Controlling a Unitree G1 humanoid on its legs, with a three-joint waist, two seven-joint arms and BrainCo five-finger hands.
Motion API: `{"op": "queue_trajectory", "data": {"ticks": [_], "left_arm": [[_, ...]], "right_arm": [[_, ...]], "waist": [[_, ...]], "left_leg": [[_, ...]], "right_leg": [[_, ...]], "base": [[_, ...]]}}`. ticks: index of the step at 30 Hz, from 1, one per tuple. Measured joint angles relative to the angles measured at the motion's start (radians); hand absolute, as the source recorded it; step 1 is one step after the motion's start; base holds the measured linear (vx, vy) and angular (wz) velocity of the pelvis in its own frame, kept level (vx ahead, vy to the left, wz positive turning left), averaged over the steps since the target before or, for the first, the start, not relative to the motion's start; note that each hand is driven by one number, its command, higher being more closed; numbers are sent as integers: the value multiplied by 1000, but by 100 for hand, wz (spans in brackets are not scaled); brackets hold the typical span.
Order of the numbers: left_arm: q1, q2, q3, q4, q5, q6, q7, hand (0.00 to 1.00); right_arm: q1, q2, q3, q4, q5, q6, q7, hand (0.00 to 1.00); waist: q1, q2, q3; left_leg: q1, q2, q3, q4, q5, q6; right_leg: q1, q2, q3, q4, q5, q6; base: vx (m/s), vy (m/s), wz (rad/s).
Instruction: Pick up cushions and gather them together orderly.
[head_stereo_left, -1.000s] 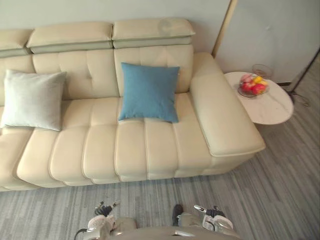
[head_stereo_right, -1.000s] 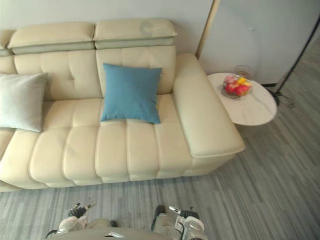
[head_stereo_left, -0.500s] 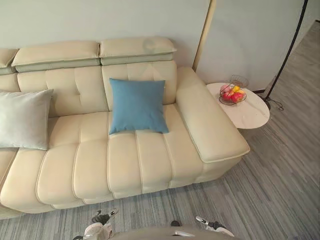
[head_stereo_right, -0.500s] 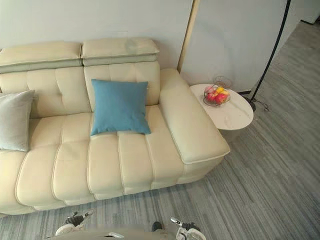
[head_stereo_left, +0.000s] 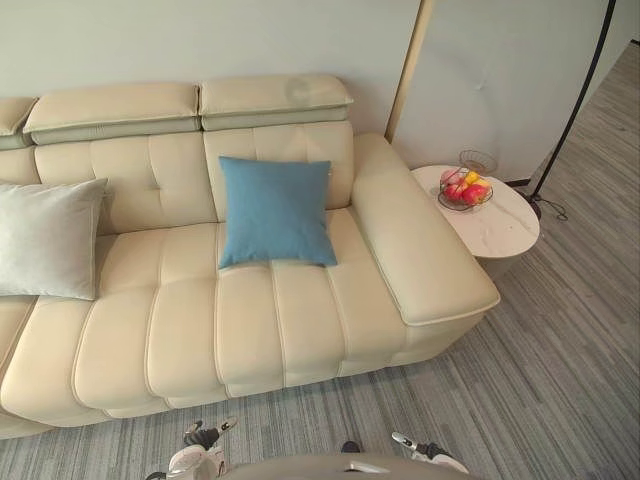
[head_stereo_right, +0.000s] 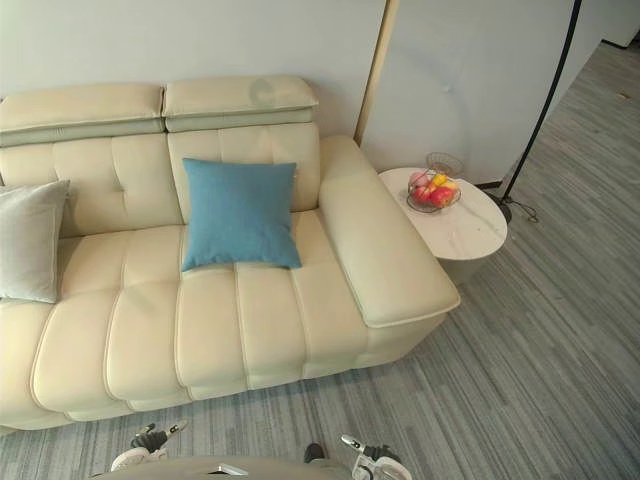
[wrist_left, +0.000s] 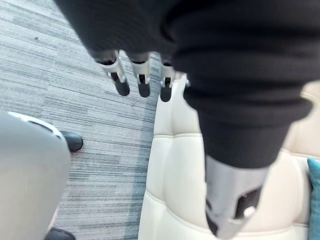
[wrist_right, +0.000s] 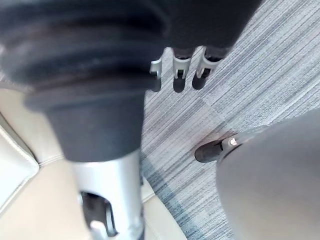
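1. The view has lifted since a second ago; the blue cushion (head_stereo_left: 275, 212) and grey cushion (head_stereo_left: 45, 240) sit unmoved, well apart on the sofa (head_stereo_left: 300, 320)
2. Left hand (wrist_left: 143, 82) and right hand (wrist_right: 179, 70) hang open and empty; I'd say gathering hasn't begun

Dark ribbed covers; silver fingers (wrist_left: 142, 80), dark tips

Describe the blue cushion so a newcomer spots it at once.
Find the cream sofa against the wall. On the seat beside its right armrest, a square cushion leans on the backrest. It is blue; the other cushion, further left, is pale grey.
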Motion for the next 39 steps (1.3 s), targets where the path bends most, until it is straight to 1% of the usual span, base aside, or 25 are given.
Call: {"op": "queue_trajectory", "data": {"ticks": [4, 9, 11, 13, 18, 19, 21, 22, 23, 24, 25, 26, 27, 28, 29, 30, 31, 32, 33, 34, 35, 36, 37, 38, 39], "left_arm": [[0, 0, 1, 0, -4, 0, -3, 0], [2, -1, 3, 2, -58, 0, -22, 0], [2, -2, 11, 2, -77, 0, -29, 0], [1, -3, 15, 2, -90, 0, -34, 0], [-15, -2, 19, 26, -88, 6, -44, 0], [-24, -2, 17, 30, -87, 12, -44, 0], [-25, -3, 16, 30, -86, 12, -45, 0], [-26, -2, 17, 30, -84, 13, -45, 0], [-29, 0, 10, 30, -79, 12, -45, 0], [-31, 0, 3, 30, -79, 12, -45, 0], [-35, -1, -11, 31, -79, 12, -44, 0], [-43, -3, -23, 31, -79, 12, -45, 0], [-57, -3, -33, 33, -79, 12, -45, 0], [-61, -2, -37, 34, -79, 12, -45, 0], [-68, -1, -42, 42, -79, 12, -45, 0], [-78, -3, -42, 43, -79, 12, -45, 0], [-80, -4, -42, 43, -79, 12, -45, 0], [-79, -4, -41, 43, -79, 12, -45, 0], [-73, -2, -41, 44, -79, 11, -45, 0], [-73, -2, -41, 43, -79, 11, -45, 0], [-73, -8, -42, 43, -79, 10, -45, 0], [-71, -5, -43, 38, -79, 10, -44, 0], [-66, -4, -43, 36, -79, 10, -44, 0], [-49, -2, -51, 37, -79, 10, -44, 0], [-34, 4, -65, 28, -80, 7, -44, 0]], "right_arm": [[0, 0, 0, 0, 4, 1, 0, 0], [0, 3, 1, 0, 51, 7, -2, 0], [0, 3, 2, 0, 62, 19, -5, 0], [-3, 5, 7, 0, 61, 20, -7, 0], [-5, 3, 7, -4, 61, 19, -7, 0], [-11, 3, 7, -6, 64, 20, -7, 0], [-11, 5, 8, -13, 77, 20, -7, 0], [-10, 9, 10, -22, 84, 20, -7, 0], [-14, 7, 11, -23, 89, 20, -7, 0], [-16, 3, 12, -22, 90, 20, -7, 0], [-22, -5, 14, -22, 90, 20, -7, 0], [-31, -12, 19, -23, 90, 20, -7, 0], [-37, -15, 34, -32, 90, 20, -7, 0], [-45, -14, 40, -36, 89, 20, -7, 0], [-54, -11, 51, -37, 88, 20, -6, 0], [-55, -7, 52, -39, 85, 20, -6, 0], [-60, -6, 53, -39, 82, 20, -6, 0], [-62, -3, 65, -39, 80, 20, -6, 0], [-62, -4, 90, -41, 79, 19, -6, 0], [-63, -6, 91, -42, 79, 18, -5, 0], [-70, -11, 92, -42, 79, 18, -2, 0], [-74, -15, 94, -44, 79, 18, -2, 0], [-75, -15, 97, -48, 79, 17, -2, 0], [-64, -15, 110, -54, 79, 13, -2, 0], [-60, -24, 142, -54, 76, 8, -2, 0]], "waist": [[0, 1, -1], [2, 4, -5], [2, 5, -4], [5, 5, -4], [-3, 13, 4], [-13, 15, 14], [-16, 16, 18], [-16, 14, 23], [-16, 11, 25], [-16, 12, 26], [-19, 18, 28], [-25, 24, 34], [-31, 28, 40], [-31, 27, 42], [-35, 23, 48], [-38, 22, 61], [-37, 23, 68], [-36, 22, 77], [-36, 21, 77], [-35, 23, 78], [-32, 38, 87], [-24, 43, 90], [-24, 37, 88], [-25, 44, 93], [-29, 45, 88]], "left_leg": [[-7, -2, -11, -2, 0, 0], [-19, -1, -13, -4, 0, 0], [-16, 2, 0, -6, -1, -2], [-13, 6, 17, -8, -3, -5], [19, 27, 82, -11, -16, -20], [22, 39, 102, 11, -29, -28], [25, 49, 122, 27, -42, -33], [25, 50, 128, 54, -47, -37], [16, 48, 103, 90, -47, -36], [16, 46, 90, 95, -47, -36], [15, 42, 70, 96, -47, -36], [18, 40, 71, 91, -50, -32], [19, 38, 107, 79, -54, -26], [19, 36, 125, 73, -54, -25], [21, 33, 170, 65, -56, -25], [31, 33, 219, 65, -70, -27], [39, 34, 237, 65, -75, -28], [53, 34, 280, 68, -83, -28], [57, 37, 339, 72, -90, -27], [57, 42, 369, 72, -92, -27], [63, 56, 420, 72, -94, -29], [76, 66, 472, 74, -94, -29], [85, 66, 485, 74, -94, -29], [107, 62, 508, 78, -94, -29], [134, 67, 512, 92, -93, -28]], "right_leg": [[-2, -5, -13, -1, -1, 1], [-19, -6, -23, -7, 2, 4], [-22, -2, -14, -8, 2, 4], [-29, 4, 3, -9, 5, 3], [-29, 25, 56, -9, 10, -2], [-31, 34, 76, -9, 11, -4], [-32, 46, 96, -10, 14, -8], [-35, 55, 133, -10, 15, -10], [-47, 61, 183, -10, 17, -15], [-52, 63, 201, -10, 17, -16], [-66, 69, 232, -10, 20, -18], [-84, 80, 263, -10, 29, -17], [-114, 93, 310, -10, 40, -21], [-126, 95, 323, -10, 43, -23], [-149, 103, 348, -10, 48, -30], [-168, 113, 365, -10, 56, -40], [-170, 117, 368, -10, 58, -43], [-177, 125, 378, -10, 62, -49], [-199, 129, 364, -10, 61, -57], [-212, 125, 316, -8, 51, -77], [-232, 117, 187, 21, 17, -121], [-276, 89, 11, 104, -39, -150], [-286, 70, -61, 139, -58, -156], [-288, 30, -203, 203, -81, -169], [-277, -18, -378, 262, -114, -180]], "base": [[-2, 0, 8], [-3, -7, 2], [-4, -19, -11], [-9, -23, -28], [-27, -33, -37], [-58, -45, -37], [-47, -33, -43], [-30, -33, -87], [-15, -41, -94], [11, -74, -103], [11, -74, -90], [-25, -48, -121], [-50, -12, -104], [-75, 17, -116], [-90, 11, -123], [-78, 7, -124], [-78, 3, -123], [-53, -5, -127], [-80, -32, -132], [-48, -63, -134], [-24, -64, -132], [22, -47, -125], [34, -21, -117], [86, -75, -109], [103, -94, -109]]}}
